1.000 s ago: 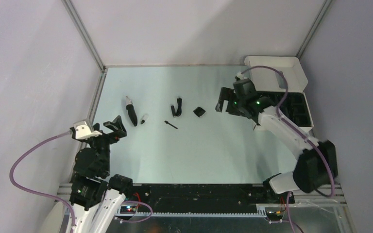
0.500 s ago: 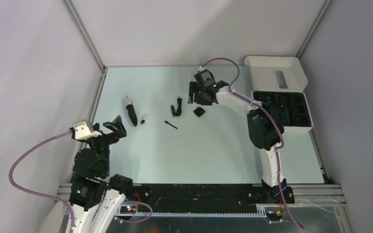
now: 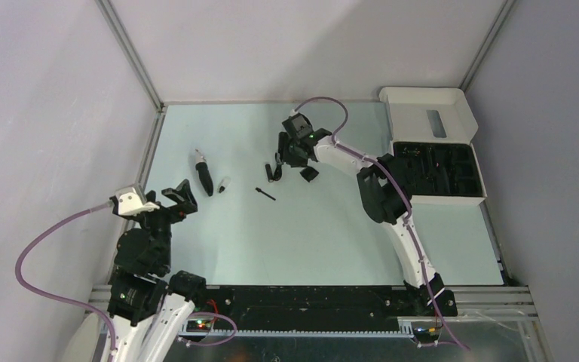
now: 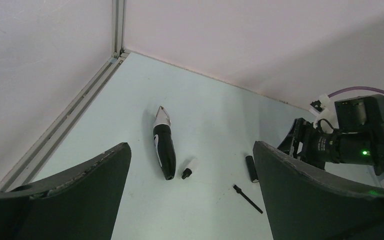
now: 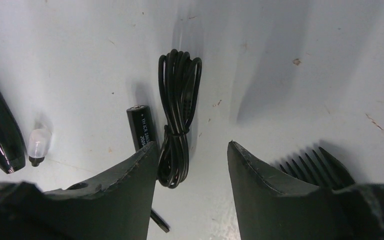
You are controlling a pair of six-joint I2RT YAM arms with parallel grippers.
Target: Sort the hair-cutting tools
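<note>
The black trimmer body (image 3: 204, 173) with its silver tip lies at the left of the table; it also shows in the left wrist view (image 4: 163, 150). Beside it lie a small cap piece (image 3: 223, 183), a thin stick (image 3: 265, 193), a short cylinder (image 5: 142, 127), a coiled black cable (image 5: 177, 120) and the squarish comb attachment (image 3: 309, 173). My right gripper (image 3: 285, 153) is open and empty, low over the cable and comb, its jaws (image 5: 192, 146) apart with the cable end between them. My left gripper (image 3: 181, 197) is open and empty, near the table's left front.
The white box (image 3: 473, 197) with black moulded insert and open lid stands at the right edge. Metal rails run along the left wall (image 3: 149, 143) and the front edge. The right arm stretches across the middle right of the table.
My right arm has swung left from the box to above the cable and comb. The left arm and the pieces have not moved.
</note>
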